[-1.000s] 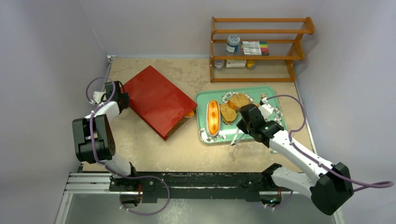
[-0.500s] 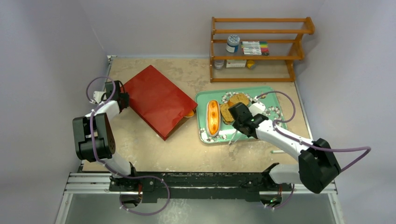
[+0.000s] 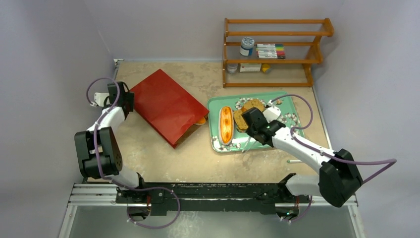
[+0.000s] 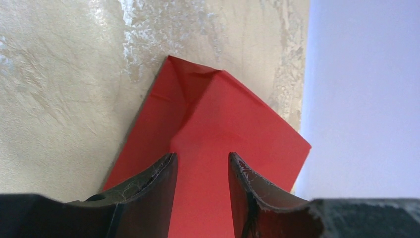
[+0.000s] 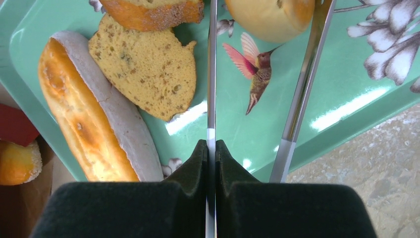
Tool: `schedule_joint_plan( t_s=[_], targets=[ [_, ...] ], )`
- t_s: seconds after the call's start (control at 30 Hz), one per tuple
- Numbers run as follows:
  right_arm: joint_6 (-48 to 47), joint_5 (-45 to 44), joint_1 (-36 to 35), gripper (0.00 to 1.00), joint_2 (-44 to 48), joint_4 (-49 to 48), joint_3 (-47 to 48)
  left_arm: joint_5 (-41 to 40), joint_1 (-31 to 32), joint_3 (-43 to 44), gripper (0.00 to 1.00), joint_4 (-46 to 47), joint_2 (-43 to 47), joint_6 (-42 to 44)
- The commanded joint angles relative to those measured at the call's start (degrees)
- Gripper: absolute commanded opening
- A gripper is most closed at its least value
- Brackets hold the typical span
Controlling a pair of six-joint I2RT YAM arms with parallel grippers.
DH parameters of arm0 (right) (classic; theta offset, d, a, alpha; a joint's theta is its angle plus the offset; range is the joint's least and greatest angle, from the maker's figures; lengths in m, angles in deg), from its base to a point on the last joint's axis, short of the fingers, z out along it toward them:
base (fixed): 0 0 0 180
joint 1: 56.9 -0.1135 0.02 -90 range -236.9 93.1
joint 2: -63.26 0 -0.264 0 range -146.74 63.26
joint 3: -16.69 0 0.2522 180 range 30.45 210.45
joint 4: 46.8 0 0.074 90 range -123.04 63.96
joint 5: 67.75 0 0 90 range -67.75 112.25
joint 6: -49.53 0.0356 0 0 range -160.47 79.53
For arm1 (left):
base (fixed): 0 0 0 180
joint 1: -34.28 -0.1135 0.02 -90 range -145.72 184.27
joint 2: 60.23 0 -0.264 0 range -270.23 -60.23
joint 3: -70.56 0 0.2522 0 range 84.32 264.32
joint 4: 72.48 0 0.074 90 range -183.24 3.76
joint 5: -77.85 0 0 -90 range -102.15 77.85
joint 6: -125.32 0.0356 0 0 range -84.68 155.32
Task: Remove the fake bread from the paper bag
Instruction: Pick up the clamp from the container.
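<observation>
**Top view:** The bag (image 3: 167, 106) lies flat on the desk (image 3: 163, 158), red side up, with its mouth facing the tray (image 3: 212, 114). The left fingers (image 3: 123, 99) are at the bag's far-left end. An orange roll (image 3: 200, 120) shows in the bag's mouth. On the tray, the loaf (image 3: 226, 124) lies along the left side, and two slices (image 3: 241, 119) are just beside it. The right fingers (image 3: 253, 120) hang over the slices. The tongs (image 3: 247, 145) slant from them to the tray's near rim. A shelf (image 3: 275, 49) stands at the far edge.

**Left wrist:** The left fingers (image 4: 167, 166) are parted, and the bag (image 4: 223, 124) shows red in the gap. One creased corner of the bag points away over the desk (image 4: 64, 89). I cannot tell whether the fingers touch the bag.

**Right wrist:** The right fingers (image 5: 204, 156) are pressed together on one blade of the tongs (image 5: 303, 89). The other blade stands free to the right. Below, on the tray (image 5: 237, 129), lie the loaf (image 5: 89, 119), a slice (image 5: 148, 79) touching it, a second slice (image 5: 153, 10) and a pale bun (image 5: 270, 12). At the left edge, the roll (image 5: 17, 161) sits inside the bag (image 5: 15, 126), against its brown inside.
</observation>
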Motion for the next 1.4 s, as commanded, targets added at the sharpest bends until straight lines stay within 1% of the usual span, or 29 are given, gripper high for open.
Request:
schedule_joint_plan(
  t_s=[0.0, 0.1, 0.33, 0.5, 0.6, 0.73, 0.87, 1.03, 1.23, 1.37],
  targets=[
    [1.02, -4.03, -1.44, 0.00, 2.14, 3.59, 3.90, -1.54, -0.55, 2.54, 0.42, -0.37, 4.35, 0.76],
    [0.95, -5.09, -2.39, 0.00, 4.37, 3.47, 3.57, -1.98, -0.49, 2.51, 0.42, -0.68, 6.15, 0.20],
    [0.51, -6.49, -2.68, 0.00, 5.89, 5.65, 6.70, -1.24, -0.45, 2.23, 0.42, -0.39, 8.69, -1.03],
    [-3.08, -6.47, -3.05, 0.00, 6.37, 4.67, 9.27, -0.97, -0.40, 2.48, 0.42, -0.58, 10.02, -0.97],
    [-8.10, -5.30, -3.75, 0.00, 6.69, 2.05, 10.09, -0.96, -0.19, 3.42, 0.43, -0.97, 10.90, -0.18],
    [-17.28, -3.01, -5.92, 0.00, 7.43, -3.37, 11.11, 0.40, 1.14, 5.72, 0.43, -1.27, 11.72, 2.25],
    [-25.32, -3.15, -10.51, 0.00, 6.59, -5.96, 15.15, 2.38, 4.80, 10.56, 0.42, -2.47, 11.75, 6.26],
    [-34.09, -3.85, -17.18, 0.00, 3.86, -10.60, 17.60, 7.32, 10.75, 16.41, 0.43, -4.14, 9.93, 9.64],
    [-42.57, -5.78, -24.02, 0.00, -0.91, -15.67, 18.87, 15.43, 14.96, 20.29, 0.43, -5.92, 8.56, 11.25],
    [-47.04, -6.64, -27.38, 0.00, -3.58, -20.32, 18.56, 18.14, 18.78, 22.32, 0.43, -6.97, 7.10, 11.27]
  ],
)
